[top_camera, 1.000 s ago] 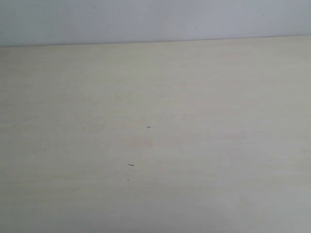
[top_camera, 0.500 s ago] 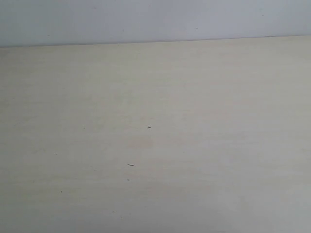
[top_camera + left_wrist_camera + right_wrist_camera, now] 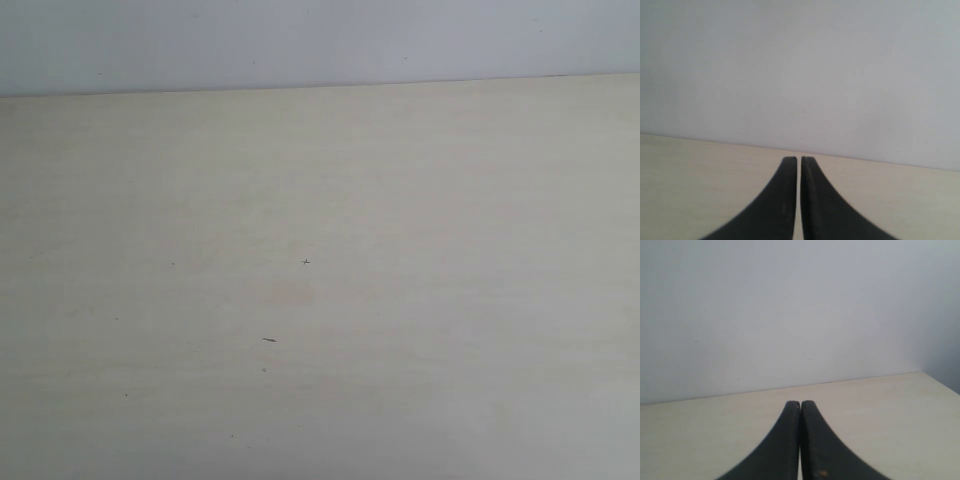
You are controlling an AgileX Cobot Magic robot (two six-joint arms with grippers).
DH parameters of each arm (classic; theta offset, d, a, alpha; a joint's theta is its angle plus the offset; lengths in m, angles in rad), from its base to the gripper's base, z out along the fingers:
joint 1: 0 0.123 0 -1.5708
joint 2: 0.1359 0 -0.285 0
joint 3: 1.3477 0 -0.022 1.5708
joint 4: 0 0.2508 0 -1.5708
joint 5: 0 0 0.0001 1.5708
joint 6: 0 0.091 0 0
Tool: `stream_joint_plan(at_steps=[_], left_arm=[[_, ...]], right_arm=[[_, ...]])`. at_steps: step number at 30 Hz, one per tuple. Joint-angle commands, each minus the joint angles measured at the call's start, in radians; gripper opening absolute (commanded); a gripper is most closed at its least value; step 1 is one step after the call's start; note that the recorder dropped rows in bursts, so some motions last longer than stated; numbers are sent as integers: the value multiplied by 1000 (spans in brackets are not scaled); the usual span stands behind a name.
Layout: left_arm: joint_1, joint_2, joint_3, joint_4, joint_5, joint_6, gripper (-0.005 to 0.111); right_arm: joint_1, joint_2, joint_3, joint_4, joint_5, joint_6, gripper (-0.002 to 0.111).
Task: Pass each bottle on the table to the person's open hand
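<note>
The pale beige table (image 3: pixel 400 250) fills the exterior view, bare except for a few tiny dark specks. No bottle and no person's hand shows in any view. Neither arm appears in the exterior view. In the left wrist view my left gripper (image 3: pixel 799 161) is shut, its two black fingers (image 3: pixel 785 200) nearly touching with nothing between them, high over the table (image 3: pixel 700 170). The right wrist view shows my right gripper (image 3: pixel 800 405) shut as well, black fingers (image 3: pixel 782 445) pressed together and holding nothing, above the table (image 3: pixel 890 410).
A plain grey-white wall (image 3: pixel 300 40) rises behind the table's far edge (image 3: pixel 320 86). In the right wrist view the table's corner and a darker wall strip (image 3: pixel 945 340) show at one side.
</note>
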Motion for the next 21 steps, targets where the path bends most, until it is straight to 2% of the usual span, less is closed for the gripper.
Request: stream_joint_plan(at_steps=[1, 21], left_arm=[[0, -7, 1, 2, 1, -2, 5], [0, -7, 1, 2, 1, -2, 5]], right_arm=[[-6, -5, 4, 0, -5, -8, 0], [-6, -5, 4, 0, -27, -8, 0]])
